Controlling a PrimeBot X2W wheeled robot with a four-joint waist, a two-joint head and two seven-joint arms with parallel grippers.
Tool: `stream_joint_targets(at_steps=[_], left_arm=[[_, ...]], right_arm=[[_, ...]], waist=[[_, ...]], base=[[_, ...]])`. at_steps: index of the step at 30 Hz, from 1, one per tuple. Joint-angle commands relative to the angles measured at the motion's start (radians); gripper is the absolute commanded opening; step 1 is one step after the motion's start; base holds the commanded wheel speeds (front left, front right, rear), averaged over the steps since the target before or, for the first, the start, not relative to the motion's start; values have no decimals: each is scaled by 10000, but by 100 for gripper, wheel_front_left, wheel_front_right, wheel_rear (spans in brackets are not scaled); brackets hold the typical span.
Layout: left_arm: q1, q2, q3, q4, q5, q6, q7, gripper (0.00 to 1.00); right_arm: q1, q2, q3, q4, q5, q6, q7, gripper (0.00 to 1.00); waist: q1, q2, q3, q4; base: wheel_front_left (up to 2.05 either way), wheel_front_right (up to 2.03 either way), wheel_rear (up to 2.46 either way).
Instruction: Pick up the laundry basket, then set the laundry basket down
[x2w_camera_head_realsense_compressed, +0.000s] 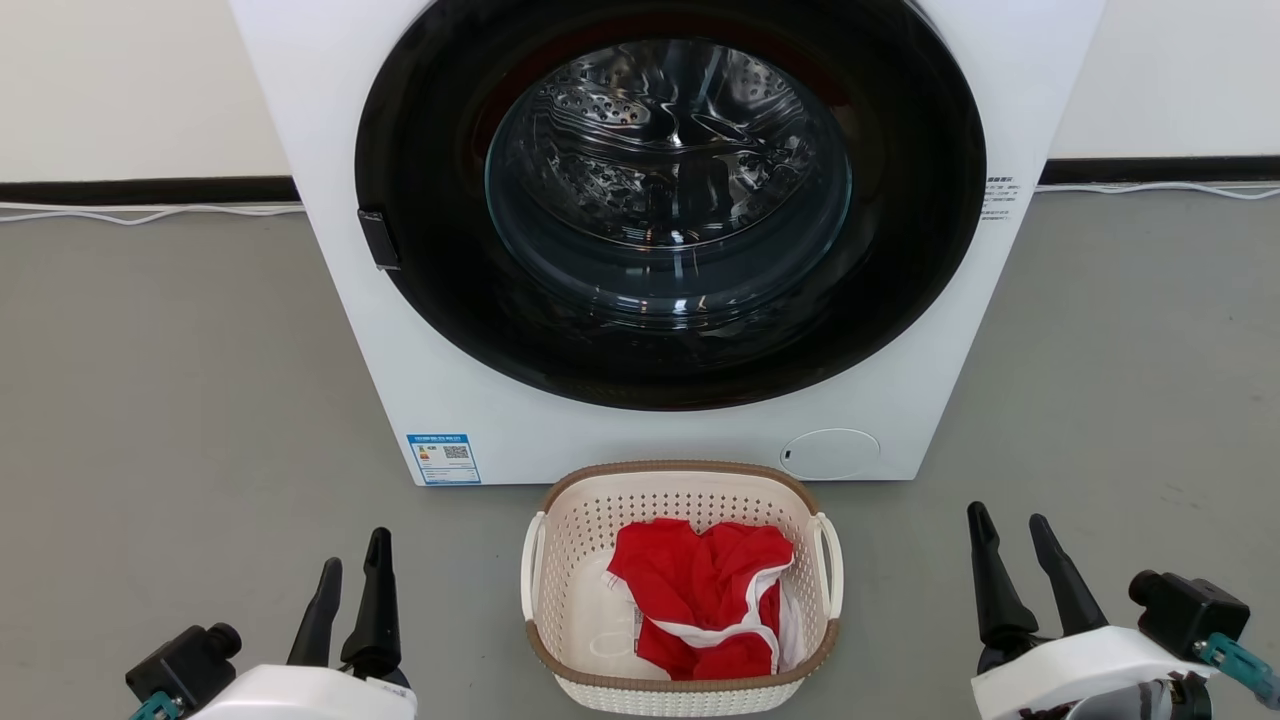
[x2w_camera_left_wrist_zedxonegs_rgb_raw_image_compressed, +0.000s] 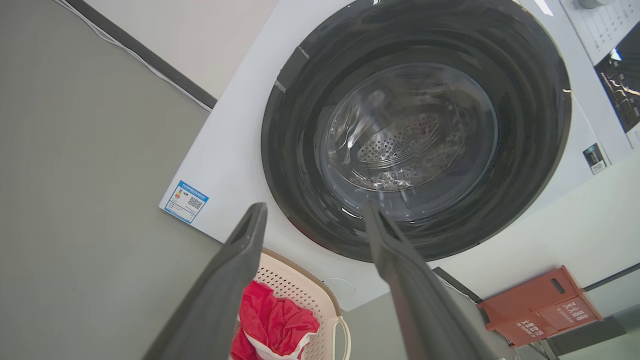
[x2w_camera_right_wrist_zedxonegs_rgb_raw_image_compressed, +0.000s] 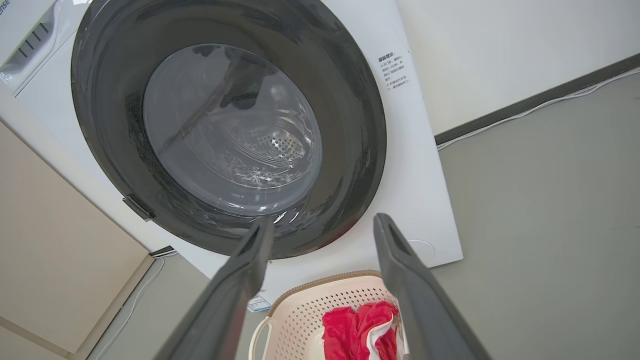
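The laundry basket (x2w_camera_head_realsense_compressed: 575, 560), cream perforated plastic with a brown rim and two cream loop handles, stands on the grey floor just in front of the washer, holding a red and white garment (x2w_camera_head_realsense_compressed: 705, 595). My left gripper (x2w_camera_head_realsense_compressed: 354, 556) is open, on the basket's left and well apart from it. On the other side my right gripper (x2w_camera_head_realsense_compressed: 1007, 522) is open too, clear of the right handle. The left wrist view shows the laundry basket (x2w_camera_left_wrist_zedxonegs_rgb_raw_image_compressed: 305, 295) low between the open left gripper (x2w_camera_left_wrist_zedxonegs_rgb_raw_image_compressed: 313, 209) fingers. In the right wrist view the laundry basket (x2w_camera_right_wrist_zedxonegs_rgb_raw_image_compressed: 305, 310) sits below the open right gripper (x2w_camera_right_wrist_zedxonegs_rgb_raw_image_compressed: 323, 220).
A white front-loading washer (x2w_camera_head_realsense_compressed: 660, 220) with a shut dark round door stands right behind the basket, against the wall. Grey floor (x2w_camera_head_realsense_compressed: 160, 400) lies on both sides. A white cable (x2w_camera_head_realsense_compressed: 150, 212) runs along the skirting. An orange-red box (x2w_camera_left_wrist_zedxonegs_rgb_raw_image_compressed: 542, 305) sits beside the washer.
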Motion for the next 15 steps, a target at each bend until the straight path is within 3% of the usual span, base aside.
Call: stream_joint_targets(at_steps=[1, 15], left_arm=[[-95, 99, 152, -337, 253, 88, -105, 100], [21, 112, -6, -553, 1594, 250, -516, 100]], right_arm=[[-194, -84, 178, -270, -322, 52, -186, 100], [-96, -49, 164, -393, -2081, 60, -597, 100]], waist=[[-1, 0, -1, -3], [-1, 0, 29, -1]], base=[[0, 0, 0], [0, 0, 0]])
